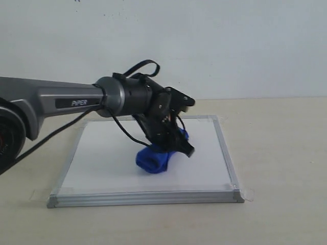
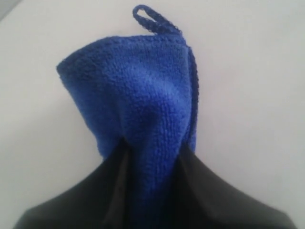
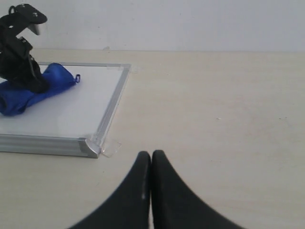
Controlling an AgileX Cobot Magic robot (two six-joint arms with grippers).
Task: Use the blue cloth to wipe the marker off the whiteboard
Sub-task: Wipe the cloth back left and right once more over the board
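left gripper: above the whiteboard's middle, jaws clamped on the blue cloth.
blue cloth: bunched roll, resting on the whiteboard's middle.
marker: no ink visible; possibly hidden under the cloth.
right gripper: beyond the whiteboard's right edge, fingers pressed together, empty.
risk: the bunched roll touches little surface and may skip ink; drag could tug it from the pinch.

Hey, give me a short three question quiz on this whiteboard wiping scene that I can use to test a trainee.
1. True or false: the right tool holds the blue cloth.
2. The left tool is: A open, B shut on the blue cloth, C out of view.
3. Fill in: the blue cloth lies on the ____.
Key: 1 false; 2 B; 3 whiteboard.
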